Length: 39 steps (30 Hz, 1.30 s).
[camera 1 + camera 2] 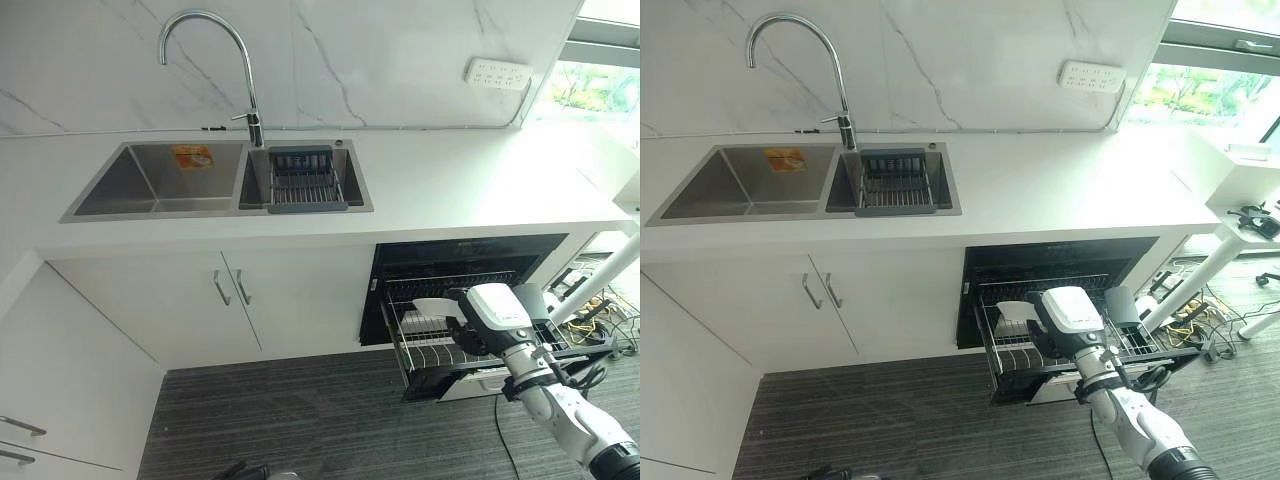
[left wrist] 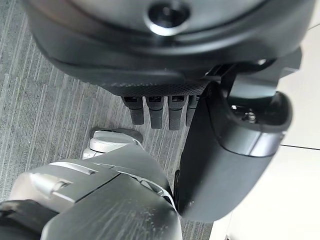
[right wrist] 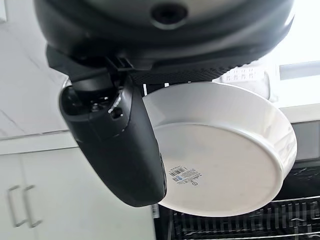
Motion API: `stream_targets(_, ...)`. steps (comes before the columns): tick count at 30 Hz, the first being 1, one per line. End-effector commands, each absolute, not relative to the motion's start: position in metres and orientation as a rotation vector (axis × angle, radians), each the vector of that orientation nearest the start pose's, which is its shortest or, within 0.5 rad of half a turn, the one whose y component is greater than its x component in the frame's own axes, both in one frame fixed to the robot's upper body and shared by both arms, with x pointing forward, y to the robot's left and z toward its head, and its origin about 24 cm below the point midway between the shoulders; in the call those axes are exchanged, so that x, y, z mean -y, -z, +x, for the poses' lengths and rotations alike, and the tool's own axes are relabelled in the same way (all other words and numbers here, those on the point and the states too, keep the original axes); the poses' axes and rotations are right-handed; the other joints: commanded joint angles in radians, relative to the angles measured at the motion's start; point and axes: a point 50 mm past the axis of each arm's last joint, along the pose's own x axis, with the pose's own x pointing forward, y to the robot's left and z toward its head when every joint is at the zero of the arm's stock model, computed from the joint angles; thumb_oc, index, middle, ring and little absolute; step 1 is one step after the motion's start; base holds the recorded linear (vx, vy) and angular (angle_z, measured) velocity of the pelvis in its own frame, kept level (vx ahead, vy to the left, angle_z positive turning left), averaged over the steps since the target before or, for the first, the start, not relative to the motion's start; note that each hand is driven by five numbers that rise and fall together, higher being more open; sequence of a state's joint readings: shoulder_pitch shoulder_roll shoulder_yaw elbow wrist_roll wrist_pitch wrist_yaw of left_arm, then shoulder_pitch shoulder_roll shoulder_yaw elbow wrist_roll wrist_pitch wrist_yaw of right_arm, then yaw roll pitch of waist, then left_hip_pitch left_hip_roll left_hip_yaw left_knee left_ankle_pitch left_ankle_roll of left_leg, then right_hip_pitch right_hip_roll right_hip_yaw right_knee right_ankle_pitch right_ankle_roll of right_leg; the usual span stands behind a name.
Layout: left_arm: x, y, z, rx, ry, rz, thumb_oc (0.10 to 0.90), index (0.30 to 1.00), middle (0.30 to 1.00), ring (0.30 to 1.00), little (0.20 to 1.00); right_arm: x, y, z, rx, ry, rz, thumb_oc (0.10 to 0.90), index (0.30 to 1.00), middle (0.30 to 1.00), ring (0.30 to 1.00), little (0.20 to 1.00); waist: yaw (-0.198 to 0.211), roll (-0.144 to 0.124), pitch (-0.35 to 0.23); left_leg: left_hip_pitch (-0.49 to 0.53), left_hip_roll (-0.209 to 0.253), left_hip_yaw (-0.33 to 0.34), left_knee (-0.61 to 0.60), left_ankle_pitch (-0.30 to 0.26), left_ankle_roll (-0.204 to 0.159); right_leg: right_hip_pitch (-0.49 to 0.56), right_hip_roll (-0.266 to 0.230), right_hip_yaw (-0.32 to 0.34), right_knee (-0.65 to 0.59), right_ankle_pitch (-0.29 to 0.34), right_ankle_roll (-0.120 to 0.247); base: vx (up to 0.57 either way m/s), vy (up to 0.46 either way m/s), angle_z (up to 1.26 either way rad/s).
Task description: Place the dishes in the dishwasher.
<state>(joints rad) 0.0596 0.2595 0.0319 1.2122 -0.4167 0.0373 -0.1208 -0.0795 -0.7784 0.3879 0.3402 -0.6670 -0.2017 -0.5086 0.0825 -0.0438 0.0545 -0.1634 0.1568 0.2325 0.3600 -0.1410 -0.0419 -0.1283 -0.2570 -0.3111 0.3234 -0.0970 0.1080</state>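
A white plate point(image 3: 225, 150) is pinched by the right hand point(image 3: 117, 145) above the pulled-out dishwasher rack point(image 1: 1005, 345); one side is hidden behind the hand. The left hand point(image 2: 160, 112) is seen over grey flooring point(image 2: 45, 110), fingers relaxed, tips in view

White marble-veined wall point(image 1: 400, 60) with a socket strip point(image 1: 497, 73). White worktop point(image 1: 470, 185) carries a double steel sink point(image 1: 150, 180) under a curved tap point(image 1: 205, 40). White cupboard doors point(image 1: 160, 300) below; grey striped floor point(image 1: 300, 420). Bright window point(image 1: 1210, 90) at right.
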Motion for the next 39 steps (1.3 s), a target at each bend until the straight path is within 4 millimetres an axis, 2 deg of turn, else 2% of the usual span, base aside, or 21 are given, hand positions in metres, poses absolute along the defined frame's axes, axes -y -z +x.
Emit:
stream_targets(1,-0.262,0.163,0.022,-1.384,-0.342,-0.129,0.8,0.9,0.9,0.9,0.9,0.243,-0.079,0.285,0.474,0.161,-1.418,0.4,0.3,0.3,0.3,0.3,0.021,0.002,0.009,0.057,0.023,-0.11,-0.06,-0.045,-0.031,0.024,-0.008,0.023,-0.023,-0.018,0.052,0.02,0.004,0.09)
stream_targets(5,-0.268,0.161,0.02,-1.396,-0.342,-0.125,0.8,0.9,0.9,0.9,0.9,0.254,-0.066,0.3,0.353,0.209,-1.491,0.4,0.3,0.3,0.3,0.3,0.062,0.017,0.02,0.043,0.012,-0.137,-0.06,-0.035,-0.032,0.033,-0.018,-0.007,-0.023,-0.018,0.052,0.0,-0.011,0.17)
stream_targets(11,-0.271,0.16,0.024,-1.399,-0.327,-0.121,0.8,0.9,0.9,0.9,0.9,0.268,-0.076,0.327,0.244,0.256,-1.586,0.4,0.3,0.3,0.3,0.3,0.095,0.041,0.04,0.023,0.006,-0.16,-0.06,-0.015,-0.037,0.033,-0.014,-0.017,-0.023,-0.02,0.043,0.0,-0.024,0.14)
stream_targets(13,-0.269,0.16,0.024,-1.395,-0.319,-0.12,0.8,0.9,0.9,0.9,0.9,0.276,-0.079,0.331,0.232,0.272,-1.62,0.4,0.3,0.3,0.3,0.3,0.104,0.048,0.046,0.012,0.006,-0.167,-0.06,-0.006,-0.04,0.028,-0.012,-0.02,-0.023,-0.02,0.04,0.01,-0.007,0.02)
stream_targets(15,-0.266,0.161,0.034,-1.369,-0.308,-0.126,0.8,0.9,0.9,0.9,0.9,0.288,-0.091,0.336,0.239,0.35,-1.653,0.4,0.3,0.3,0.3,0.3,0.112,0.059,0.06,-0.011,0.004,-0.177,-0.06,0.008,-0.04,0.013,-0.008,-0.018,-0.023,-0.016,0.036,-0.08,0.003,0.03)
stream_targets(19,-0.266,0.158,0.054,-1.237,-0.356,-0.069,0.8,0.9,0.9,0.9,0.9,0.306,-0.1,0.334,0.257,0.548,-1.714,0.4,0.3,0.3,0.3,0.3,0.125,0.075,0.096,-0.047,-0.006,-0.192,-0.06,0.03,-0.034,-0.01,-0.002,-0.012,-0.023,-0.009,0.03,-0.09,-0.006,0.04)
stream_targets(25,-0.269,0.151,0.077,-1.086,-0.403,-0.009,0.8,0.9,0.9,0.9,0.9,0.311,-0.106,0.332,0.335,0.69,-1.774,0.4,0.3,0.3,0.3,0.3,0.134,0.095,0.131,-0.072,-0.013,-0.199,-0.06,0.045,-0.033,-0.029,-0.006,-0.012,-0.023,0.001,0.029,-0.06,0.008,0.0)
stream_targets(27,-0.27,0.145,0.094,-1.001,-0.416,0.011,0.8,0.9,0.9,0.9,0.9,0.315,-0.115,0.332,0.352,0.772,-1.79,0.4,0.3,0.3,0.3,0.3,0.14,0.109,0.161,-0.094,-0.019,-0.202,-0.06,0.052,-0.031,-0.047,-0.01,-0.012,-0.023,0.007,0.028,-0.15,0.004,0.01)
stream_targets(31,-0.273,0.136,0.114,-0.897,-0.438,0.031,0.8,0.9,0.9,0.9,0.9,0.32,-0.136,0.335,0.407,0.893,-1.792,0.4,0.3,0.3,0.3,0.3,0.146,0.124,0.209,-0.136,-0.026,-0.206,-0.06,0.063,-0.029,-0.086,-0.015,-0.012,-0.023,0.019,0.027,-0.14,-0.019,0.03)
stream_targets(35,-0.274,0.126,0.134,-0.793,-0.452,0.018,0.8,0.9,0.9,0.9,0.9,0.325,-0.173,0.34,0.497,1.085,-1.792,0.4,0.3,0.3,0.3,0.3,0.154,0.145,0.26,-0.196,-0.035,-0.212,-0.06,0.074,-0.026,-0.145,-0.018,-0.008,-0.023,0.032,0.027,-0.13,-0.04,0.0)
stream_targets(37,-0.269,0.123,0.142,-0.755,-0.444,-0.001,0.8,0.9,0.9,0.9,0.9,0.326,-0.187,0.344,0.484,1.112,-1.767,0.4,0.3,0.3,0.3,0.3,0.161,0.155,0.279,-0.23,-0.044,-0.216,-0.06,0.077,-0.025,-0.18,-0.02,-0.007,-0.023,0.038,0.027,-0.09,-0.034,0.05)
stream_targets(39,-0.27,0.122,0.143,-0.753,-0.443,-0.017,0.8,0.9,0.9,0.9,0.9,0.327,-0.19,0.347,0.45,1.096,-1.724,0.4,0.3,0.3,0.3,0.3,0.16,0.16,0.287,-0.244,-0.047,-0.216,-0.06,0.079,-0.025,-0.195,-0.022,-0.005,-0.023,0.041,0.027,-0.03,-0.005,0.03)
